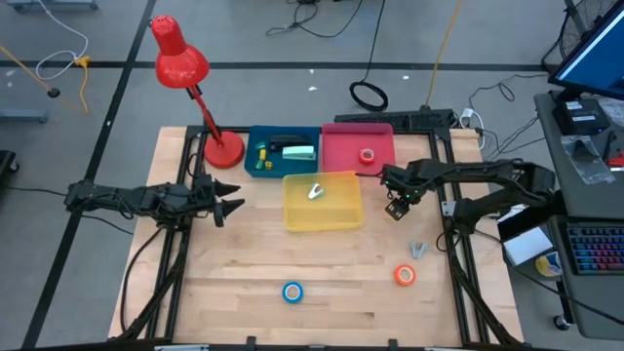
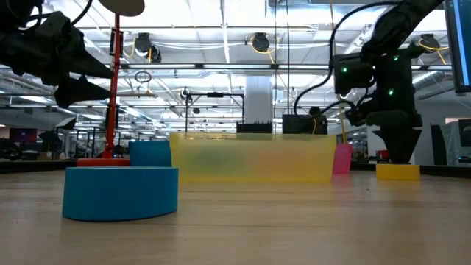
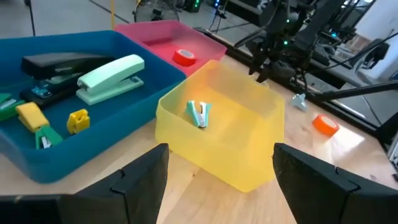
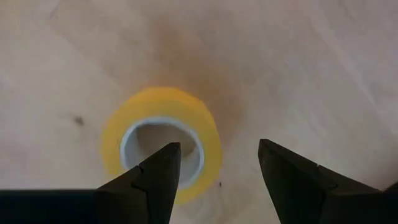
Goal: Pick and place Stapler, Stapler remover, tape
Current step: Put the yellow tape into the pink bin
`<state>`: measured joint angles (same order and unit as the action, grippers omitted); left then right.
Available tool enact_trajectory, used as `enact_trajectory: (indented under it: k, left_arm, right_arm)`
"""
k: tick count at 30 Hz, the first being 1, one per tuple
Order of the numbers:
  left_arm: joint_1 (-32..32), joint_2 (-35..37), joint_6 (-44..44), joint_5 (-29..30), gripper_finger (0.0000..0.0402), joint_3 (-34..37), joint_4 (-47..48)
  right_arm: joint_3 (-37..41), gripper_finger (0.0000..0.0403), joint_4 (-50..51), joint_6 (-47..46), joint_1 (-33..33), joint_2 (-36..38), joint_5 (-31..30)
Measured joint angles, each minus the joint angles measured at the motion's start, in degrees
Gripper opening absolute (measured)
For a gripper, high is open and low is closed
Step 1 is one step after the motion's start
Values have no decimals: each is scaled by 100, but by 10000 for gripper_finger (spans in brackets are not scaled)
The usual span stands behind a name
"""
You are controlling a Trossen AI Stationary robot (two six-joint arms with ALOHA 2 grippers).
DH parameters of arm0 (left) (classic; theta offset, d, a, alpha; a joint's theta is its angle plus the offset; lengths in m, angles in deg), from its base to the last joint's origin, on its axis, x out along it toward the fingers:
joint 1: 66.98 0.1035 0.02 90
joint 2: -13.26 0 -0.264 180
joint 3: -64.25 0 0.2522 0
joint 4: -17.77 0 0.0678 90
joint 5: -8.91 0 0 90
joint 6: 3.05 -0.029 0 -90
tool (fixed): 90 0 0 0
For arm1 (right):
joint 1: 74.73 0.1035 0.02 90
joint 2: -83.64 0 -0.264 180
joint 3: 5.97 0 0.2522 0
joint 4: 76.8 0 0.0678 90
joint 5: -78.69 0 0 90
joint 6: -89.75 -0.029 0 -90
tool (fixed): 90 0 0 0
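A yellow tape roll [image 4: 199, 124] lies flat on the table to the right of the yellow tray [image 1: 341, 219]. My right gripper [image 4: 217, 149] is open and points down over it, with one finger above the roll's hole and the other outside its wall. In the low view the right gripper [image 2: 401, 151] stands just over the yellow roll [image 2: 397, 172]. Blue tape [image 1: 292, 292], orange tape [image 1: 405, 276] and a grey staple remover [image 1: 417, 251] rest on the table. Red tape [image 1: 368, 155] sits in the pink tray [image 1: 336, 146]. My left gripper [image 1: 229, 207] waits open to the left of the yellow tray. My right gripper comes at the yellow tape roll from above, its fingers on either side of the roll's wall [image 4: 208, 158]. Whether the fingers touch the roll cannot be told. The roll lies flat on the table.
The blue tray [image 1: 255, 171] holds a black stapler [image 3: 56, 64], a green stapler [image 3: 112, 78] and small yellow pieces. The yellow tray holds another staple remover [image 3: 199, 114]. A red desk lamp [image 1: 195, 88] stands at the far left corner. Bare wood lies along the near side.
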<state>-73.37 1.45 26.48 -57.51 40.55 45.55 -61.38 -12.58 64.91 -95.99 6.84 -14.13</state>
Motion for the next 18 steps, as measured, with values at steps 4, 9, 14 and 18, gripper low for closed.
enact_trajectory:
  k: [4, 9, 14, 18]
  left_arm:
    - [0, -2, 111, 37, 289, 0, 90]
    - [0, -7, 119, 43, 286, 0, 92]
    - [0, -7, 117, 42, 287, 0, 92]
    - [0, -11, 117, 42, 285, 0, 92]
  right_arm:
    - [0, 207, -61, -1, 0, -322, -13]
    - [-4, 170, -49, 2, 0, -579, -18]
    - [2, 85, -19, 188, -2, -458, 97]
    - [-156, 29, 219, 394, 1, 67, 629]
